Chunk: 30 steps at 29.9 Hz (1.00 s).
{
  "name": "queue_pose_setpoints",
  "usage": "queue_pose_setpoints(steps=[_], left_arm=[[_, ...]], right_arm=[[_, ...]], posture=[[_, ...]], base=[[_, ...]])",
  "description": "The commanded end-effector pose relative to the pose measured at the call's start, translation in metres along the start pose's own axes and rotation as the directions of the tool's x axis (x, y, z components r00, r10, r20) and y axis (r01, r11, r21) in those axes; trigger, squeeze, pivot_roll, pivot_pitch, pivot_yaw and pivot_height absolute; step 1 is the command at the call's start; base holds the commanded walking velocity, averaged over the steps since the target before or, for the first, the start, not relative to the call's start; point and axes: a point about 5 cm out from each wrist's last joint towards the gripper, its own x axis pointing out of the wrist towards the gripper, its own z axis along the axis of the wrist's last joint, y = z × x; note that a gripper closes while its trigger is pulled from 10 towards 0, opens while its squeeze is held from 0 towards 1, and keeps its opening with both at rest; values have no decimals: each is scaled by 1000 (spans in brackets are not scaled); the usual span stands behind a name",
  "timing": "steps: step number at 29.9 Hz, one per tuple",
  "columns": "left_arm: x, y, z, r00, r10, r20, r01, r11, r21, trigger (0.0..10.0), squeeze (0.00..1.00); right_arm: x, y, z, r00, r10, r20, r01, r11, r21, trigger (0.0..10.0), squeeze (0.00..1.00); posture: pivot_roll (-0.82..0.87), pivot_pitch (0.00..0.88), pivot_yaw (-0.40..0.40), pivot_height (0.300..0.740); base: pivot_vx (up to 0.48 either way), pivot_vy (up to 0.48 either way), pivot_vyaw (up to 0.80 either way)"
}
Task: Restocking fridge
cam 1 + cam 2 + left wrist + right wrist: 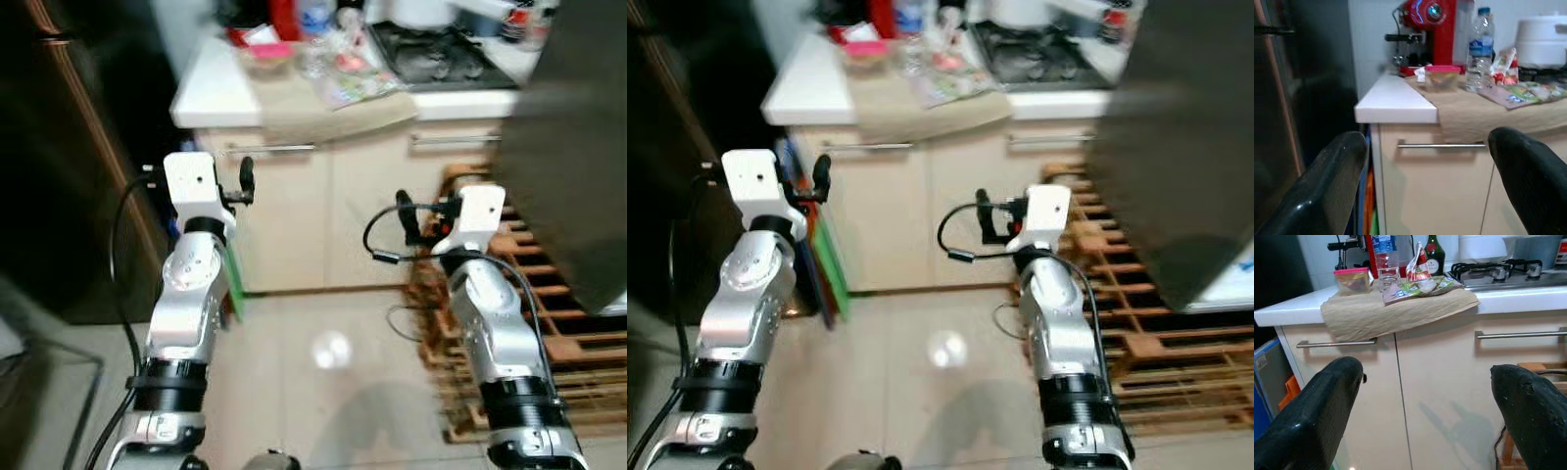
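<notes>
A: How are the pincers being held?

B: The left pincer [1425,191] is being held with its two black fingers [1317,188] spread wide, nothing being gripped between them. The right pincer [1422,423] is likewise being held open and empty. Both are being raised at about cabinet height, in front of the cream cabinet doors [323,211].

A: What is being faced by them?

B: A white bench [1393,100] is being looked at, with steel bar handles [1334,343] being carried on the cabinet fronts beneath it. A beige cloth [1391,311] is being draped over the bench edge, hanging just over the doors.

A: And where are the task's goods lying?

B: They are being kept on the bench, beyond the pincers, at about their height: a pink-lidded container [1441,77], a water bottle [1480,49] just beside it, a snack packet [1503,66] and a flat green packet [1420,285] on the cloth. A red coffee machine [1430,32] is being stood behind them, and a dark green bottle [1434,255] is being seen near the gas hob [431,54].

A: What else is being seen around?

B: A dark tall unit [69,166] is being seen at the robot's left, a wooden pallet [563,333] on the glossy tiled floor [323,392] at its right, and coloured flat items [828,259] are being leaned between the dark unit and the cabinet.
</notes>
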Motion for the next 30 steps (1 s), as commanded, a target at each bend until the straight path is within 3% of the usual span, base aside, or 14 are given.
queue_pose_setpoints(steps=[1, 7, 14, 20, 24, 30], left_arm=[[0, -5, 0, 1000, -26, -2, 26, 1000, 11, 10000, 0], [0, -10, 4, 995, -99, 24, 99, 995, -19, 10000, 0], [0, -16, 11, 989, -134, 69, 134, 991, 5, 10000, 0], [-1, -13, 1, 996, -94, 13, 94, 995, -30, 10000, 0], [-7, -11, -17, 996, -54, -72, 49, 997, -63, 10000, 0], [-6, -17, -14, 995, -83, -51, 80, 995, -66, 10000, 0]], right_arm=[[0, -6, 4, 999, -35, 18, 35, 999, -7, 10000, 0], [1, -7, 5, 998, -64, 29, 64, 998, 3, 10000, 0], [-1, -4, 6, 998, -53, 45, 53, 999, -9, 10000, 0], [-1, -4, 5, 998, -55, 42, 55, 998, -7, 10000, 0], [-6, -1, 2, 1000, -10, 26, 10, 1000, -12, 10000, 0], [-8, -1, -2, 1000, -18, 4, 18, 999, -33, 10000, 0]], posture=[[-85, 0, 23, 740], [-82, 0, 18, 740], [-80, 0, 15, 740], [-83, 0, 18, 740], [-91, 0, 15, 740], [-97, 0, 11, 740]], base=[[0, 0, 0], [0, 0, 0], [480, 0, 0], [479, 0, 0], [465, 0, 164], [473, 0, 681]])
